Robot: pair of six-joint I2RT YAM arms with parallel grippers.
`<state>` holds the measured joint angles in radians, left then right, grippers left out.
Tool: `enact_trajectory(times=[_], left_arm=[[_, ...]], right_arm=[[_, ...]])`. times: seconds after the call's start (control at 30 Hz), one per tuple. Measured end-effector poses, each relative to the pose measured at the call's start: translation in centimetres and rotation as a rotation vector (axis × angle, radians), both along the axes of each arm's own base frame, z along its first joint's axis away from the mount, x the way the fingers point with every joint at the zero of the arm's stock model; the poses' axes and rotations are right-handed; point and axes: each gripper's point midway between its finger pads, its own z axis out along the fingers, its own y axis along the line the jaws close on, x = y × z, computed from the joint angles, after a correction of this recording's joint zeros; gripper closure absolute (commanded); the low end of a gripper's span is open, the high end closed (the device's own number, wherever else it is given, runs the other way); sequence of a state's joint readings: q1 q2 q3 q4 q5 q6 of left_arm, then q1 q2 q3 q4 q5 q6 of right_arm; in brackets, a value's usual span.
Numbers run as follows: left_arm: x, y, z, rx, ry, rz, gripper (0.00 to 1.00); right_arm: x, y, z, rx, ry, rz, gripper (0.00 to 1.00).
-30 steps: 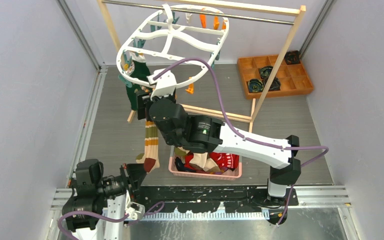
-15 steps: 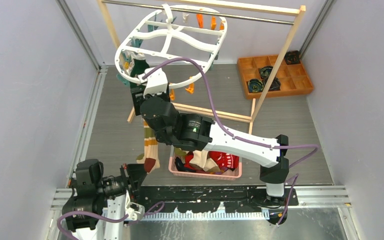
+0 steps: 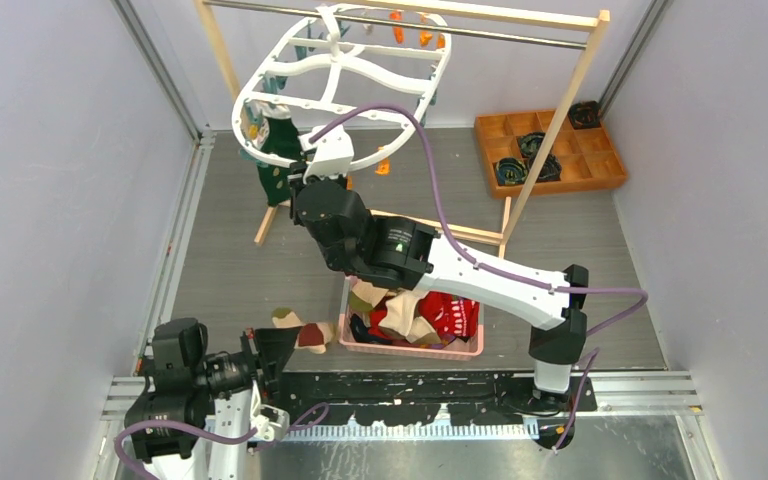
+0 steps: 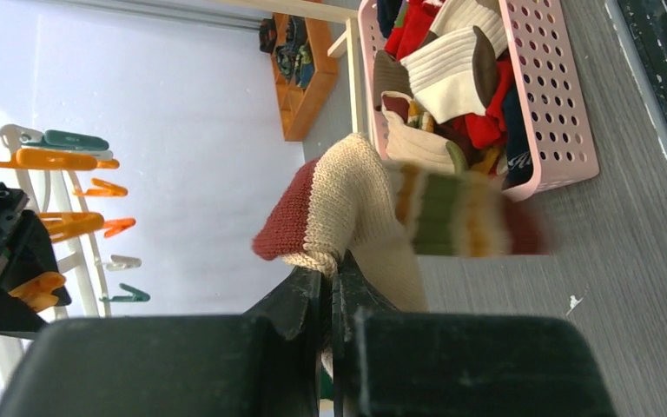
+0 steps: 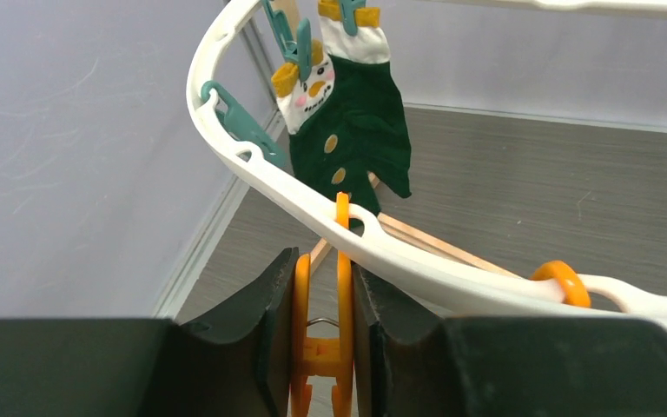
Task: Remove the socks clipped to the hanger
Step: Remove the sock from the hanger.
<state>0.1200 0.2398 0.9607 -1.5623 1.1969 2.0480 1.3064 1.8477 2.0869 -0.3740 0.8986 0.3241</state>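
I see right gripper [image 5: 323, 291] clamped on orange clip [image 5: 321, 354]; left gripper [image 4: 330, 280] pinches beige sock [image 4: 347, 204], blurred stripes probably green-orange.

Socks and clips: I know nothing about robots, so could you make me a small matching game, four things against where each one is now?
Things:
1. striped sock
2. green sock
3. orange clip
4. pink basket

Places:
A. pinched in the right gripper
B. holding piled socks
C. gripped by the left gripper
D. hung from the white hanger by teal clips

Pairs: 1-C, 2-D, 3-A, 4-B
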Motion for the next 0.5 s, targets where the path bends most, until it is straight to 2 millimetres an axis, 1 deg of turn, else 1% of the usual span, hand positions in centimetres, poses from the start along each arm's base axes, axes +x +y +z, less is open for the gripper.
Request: enact_trajectory(times=[0.07, 0.1, 0.13, 0.2, 0.23, 0.3, 0.33, 0.37, 0.5], left_arm=[[0.0, 0.0, -0.2, -0.001, 0.008, 0.000, 1.00], [0.1, 0.0, -0.3, -0.001, 0.012, 0.000, 1.00], [0.1, 0.0, -0.4, -0.002, 0.015, 0.000, 1.00], [0.1, 0.0, -0.4, -0.002, 0.017, 0.000, 1.00], [0.1, 0.0, -0.4, -0.002, 0.013, 0.000, 1.00], [0.3, 0.0, -0.2, -0.001, 0.003, 0.000, 1.00], [0.4, 0.0, -0.1, 0.000, -0.006, 0.000, 1.00], [0.4, 0.0, 0.0, 0.001, -0.013, -0.001, 1.00], [0.5, -0.1, 0.4, -0.011, -0.033, -0.013, 1.00]], right_arm=[[-0.2, 0.1, 0.1, 0.018, 0.010, 0.022, 0.98], [-0.3, 0.2, 0.2, 0.030, 0.013, 0.036, 0.92], [-0.5, 0.2, 0.3, 0.037, 0.017, 0.048, 0.80], [-0.8, 0.2, 0.8, 0.057, 0.024, 0.073, 0.47], [-1.1, 0.2, 0.9, 0.065, 0.028, 0.094, 0.34], [-1.9, -0.2, 0.7, 0.077, 0.043, 0.134, 0.14], [-2.4, -0.5, 0.3, 0.075, 0.051, 0.163, 0.03], [-2.9, -1.0, -0.2, 0.071, 0.059, 0.188, 0.01], [-6.5, -3.1, -3.1, 0.055, 0.096, 0.372, 0.00]])
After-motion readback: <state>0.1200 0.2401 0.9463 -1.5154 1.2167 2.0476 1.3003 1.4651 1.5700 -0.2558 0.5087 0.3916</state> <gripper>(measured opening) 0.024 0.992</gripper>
